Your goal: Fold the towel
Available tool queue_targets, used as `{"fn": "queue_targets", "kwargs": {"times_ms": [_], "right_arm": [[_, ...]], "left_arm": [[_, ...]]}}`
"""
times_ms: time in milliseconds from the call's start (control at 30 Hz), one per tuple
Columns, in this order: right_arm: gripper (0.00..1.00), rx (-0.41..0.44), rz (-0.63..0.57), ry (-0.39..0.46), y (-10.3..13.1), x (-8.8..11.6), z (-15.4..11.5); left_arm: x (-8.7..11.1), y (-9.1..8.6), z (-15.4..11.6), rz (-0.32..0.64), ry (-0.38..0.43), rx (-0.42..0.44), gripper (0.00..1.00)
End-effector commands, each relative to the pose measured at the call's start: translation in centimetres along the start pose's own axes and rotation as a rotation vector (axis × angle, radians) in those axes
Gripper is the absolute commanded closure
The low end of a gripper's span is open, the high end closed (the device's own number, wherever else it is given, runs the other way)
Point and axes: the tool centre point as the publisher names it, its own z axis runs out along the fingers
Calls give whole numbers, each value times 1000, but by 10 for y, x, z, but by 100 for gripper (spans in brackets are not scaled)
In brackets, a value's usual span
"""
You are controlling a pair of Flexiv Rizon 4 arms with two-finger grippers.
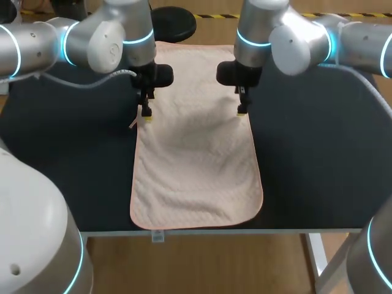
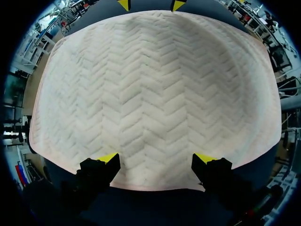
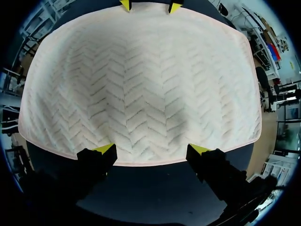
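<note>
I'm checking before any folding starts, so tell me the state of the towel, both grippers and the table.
Towel: spread flat, unfolded, its near end at the table's front edge.
Left gripper: open, fingers down at the towel's left long edge, holding nothing.
Right gripper: open, fingers down at the towel's right long edge, holding nothing.
Table: dark top, with the towel lying along its middle.

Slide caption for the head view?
Left gripper and right gripper at opposite long edges of a pale towel spread on the dark table.
</note>
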Motion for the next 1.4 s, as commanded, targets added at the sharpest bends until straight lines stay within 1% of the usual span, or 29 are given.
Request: {"fn": "queue_targets", "kwargs": {"times_ms": [33, 533, 567, 600, 633, 667, 700, 733, 767, 833, 1033, 1400], "right_arm": [[0, 1, 9, 16, 1, -5, 7], [0, 14, 5, 40, 1, -2, 16], [35, 14, 4, 41, 1, -2, 16], [58, 14, 4, 41, 1, -2, 16], [74, 15, 3, 42, 1, -2, 16], [91, 15, 1, 43, 0, -2, 16], [100, 15, -2, 43, 0, -1, 17], [100, 15, -3, 43, 0, -1, 17], [100, 14, -5, 43, -1, -1, 17], [100, 13, -8, 44, -2, 0, 16], [100, 15, -14, 47, -5, 2, 14], [100, -2, -17, 33, -5, 3, 5]], "left_arm": [[-3, 0, 7, 1, -3, 2, 0], [-10, 1, 18, 13, -10, 6, 0], [-10, 1, 19, 13, -11, 6, 5], [-11, 1, 20, 12, -11, 5, 21], [-11, 1, 21, 12, -11, 5, 40], [-11, 2, 22, 10, -10, 5, 55], [-12, 2, 23, 8, -10, 5, 65], [-12, 3, 24, 6, -9, 5, 72], [-13, 3, 25, 3, -9, 6, 84], [-13, 4, 26, 1, -13, 8, 100], [-14, 4, 28, 3, -16, 11, 100], [-13, 5, 19, 4, -22, 10, 100]]}}
